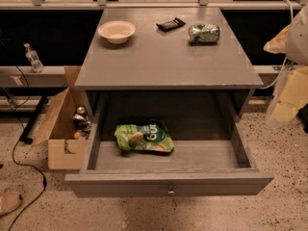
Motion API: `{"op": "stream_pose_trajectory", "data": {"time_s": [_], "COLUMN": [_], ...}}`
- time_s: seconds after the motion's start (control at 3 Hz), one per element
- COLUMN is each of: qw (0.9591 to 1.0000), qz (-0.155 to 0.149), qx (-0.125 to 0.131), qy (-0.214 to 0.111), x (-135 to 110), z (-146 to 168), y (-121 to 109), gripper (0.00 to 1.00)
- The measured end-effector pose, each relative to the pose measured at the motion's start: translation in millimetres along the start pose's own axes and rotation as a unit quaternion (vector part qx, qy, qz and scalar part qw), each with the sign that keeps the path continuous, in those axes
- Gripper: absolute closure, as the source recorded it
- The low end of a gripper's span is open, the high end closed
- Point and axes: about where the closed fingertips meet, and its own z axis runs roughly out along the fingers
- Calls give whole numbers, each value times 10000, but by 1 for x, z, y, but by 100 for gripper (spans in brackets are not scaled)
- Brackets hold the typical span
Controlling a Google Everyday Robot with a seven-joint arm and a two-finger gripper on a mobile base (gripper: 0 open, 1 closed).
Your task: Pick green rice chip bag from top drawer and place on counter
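The green rice chip bag (144, 137) lies flat at the left of the open top drawer (211, 158), crinkled, with white lettering facing up. The drawer is pulled out towards me, with its small metal knob (170, 191) on the front panel. The counter (163, 57) is the grey top of the cabinet above the drawer. My gripper (292, 76) shows only as a pale white and yellowish shape at the right edge, close to the camera. It is to the right of the cabinet, well apart from the bag.
On the counter stand a cream bowl (116, 31) at back left, a dark bar wrapper (171, 24) and a crushed green-silver can (204, 33) at back right. A cardboard box (60, 129) with clutter sits on the floor left of the cabinet. A cable (29, 165) runs across the floor.
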Motion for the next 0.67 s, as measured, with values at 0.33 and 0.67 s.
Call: {"op": "stream_pose_trajectory", "data": {"time_s": [0.33,0.67], "qw": [10000,9990], "qz": [0,43], "qx": [-1,-377], "qy": [-1,-249], "x": [0,-4], "z": [0,35], "y": [0,12], "gripper": [0,0]}}
